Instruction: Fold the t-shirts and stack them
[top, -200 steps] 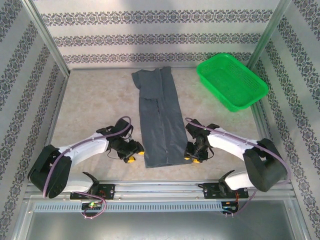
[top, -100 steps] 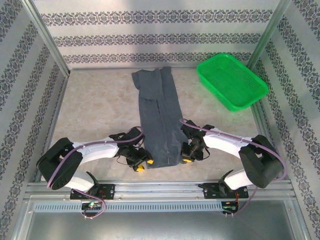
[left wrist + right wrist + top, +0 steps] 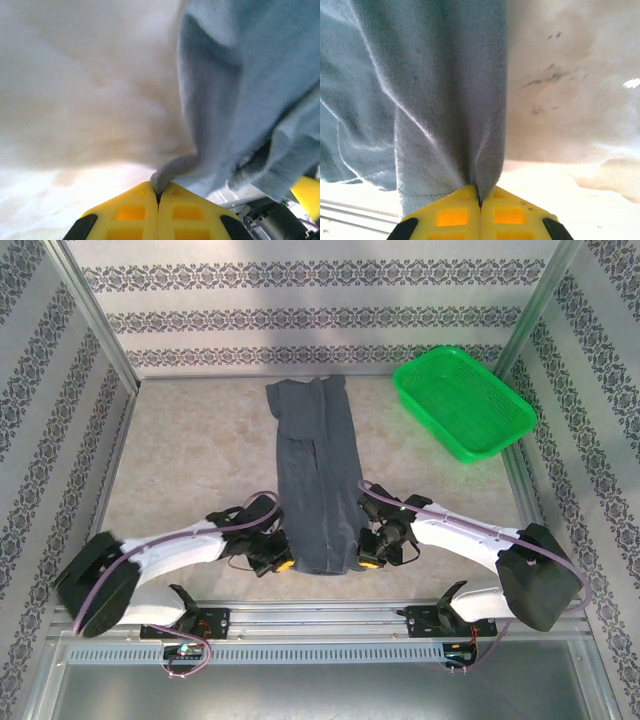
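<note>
Scene: we look down on a pale, mottled surface [image 3: 190,450] fenced by patterned walls, with both arms reaching in from the near edge.
T-shirt: we see a dark slate-grey t-shirt [image 3: 316,475] folded into a long narrow strip. It lies in the middle of the surface and runs from near the far wall toward the arms.
Left gripper: we find the left gripper [image 3: 286,563] at the strip's near left corner. In the wrist view its yellow fingers [image 3: 130,212] are pressed together, with a small pinch of grey fabric caught between them.
Right gripper: we find the right gripper [image 3: 367,561] at the near right corner, clamped on a fold of the cloth, which rises from its tips in a taut ridge.
Basket: we see a bright green mesh basket [image 3: 465,405] in the far right corner, well apart from the t-shirt.
</note>
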### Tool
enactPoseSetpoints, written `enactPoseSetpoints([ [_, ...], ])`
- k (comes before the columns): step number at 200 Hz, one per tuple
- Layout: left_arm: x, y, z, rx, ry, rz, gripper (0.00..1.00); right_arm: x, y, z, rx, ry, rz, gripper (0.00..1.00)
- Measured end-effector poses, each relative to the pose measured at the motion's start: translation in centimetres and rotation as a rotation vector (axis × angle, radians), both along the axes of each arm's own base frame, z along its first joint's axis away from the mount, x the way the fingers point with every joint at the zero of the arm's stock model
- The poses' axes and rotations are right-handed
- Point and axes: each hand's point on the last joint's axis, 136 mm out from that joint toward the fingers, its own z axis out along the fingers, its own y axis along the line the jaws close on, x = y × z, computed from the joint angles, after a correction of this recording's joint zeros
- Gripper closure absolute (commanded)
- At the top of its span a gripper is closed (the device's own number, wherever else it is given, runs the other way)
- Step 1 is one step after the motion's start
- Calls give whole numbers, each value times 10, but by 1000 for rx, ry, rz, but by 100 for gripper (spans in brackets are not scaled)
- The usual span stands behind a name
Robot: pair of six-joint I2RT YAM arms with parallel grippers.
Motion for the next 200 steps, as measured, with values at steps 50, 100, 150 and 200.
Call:
enactPoseSetpoints([
  [50, -30, 30, -5, -39, 9, 94, 100, -15, 8, 2, 21, 62, 23, 100],
  [100, -3, 16, 13, -21, -28, 122, 100, -14, 12, 15, 52, 74, -56, 100],
  [150, 67, 7, 95, -80, -298, 220, 100, 50, 17, 69, 131, -40, -200, 100],
  [200, 150, 39, 93, -14, -359, 381, 100, 160, 32, 99, 153, -147, -252, 100],
])
